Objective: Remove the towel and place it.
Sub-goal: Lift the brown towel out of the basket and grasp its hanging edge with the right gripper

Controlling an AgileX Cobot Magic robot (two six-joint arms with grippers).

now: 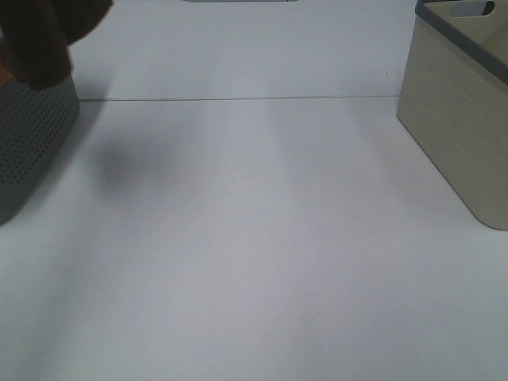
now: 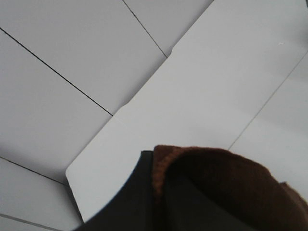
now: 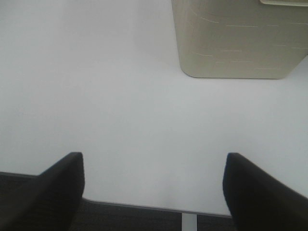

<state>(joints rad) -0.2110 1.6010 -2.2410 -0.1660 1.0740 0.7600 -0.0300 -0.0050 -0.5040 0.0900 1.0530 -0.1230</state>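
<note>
A dark brown towel [image 1: 44, 40] hangs at the far left, above a grey perforated basket [image 1: 32, 135]. The left gripper itself is above the top edge of the exterior high view. In the left wrist view my left gripper [image 2: 163, 202] is shut on the brown towel [image 2: 226, 187], whose cloth bunches against a black finger [image 2: 127, 202]. My right gripper [image 3: 154, 192] is open and empty, low over the white table near its front edge. It does not show in the exterior high view.
A beige basket with a grey rim [image 1: 460, 119] stands at the right and also shows ahead of the right gripper [image 3: 236, 43]. The white table [image 1: 254, 238] spans between the two baskets.
</note>
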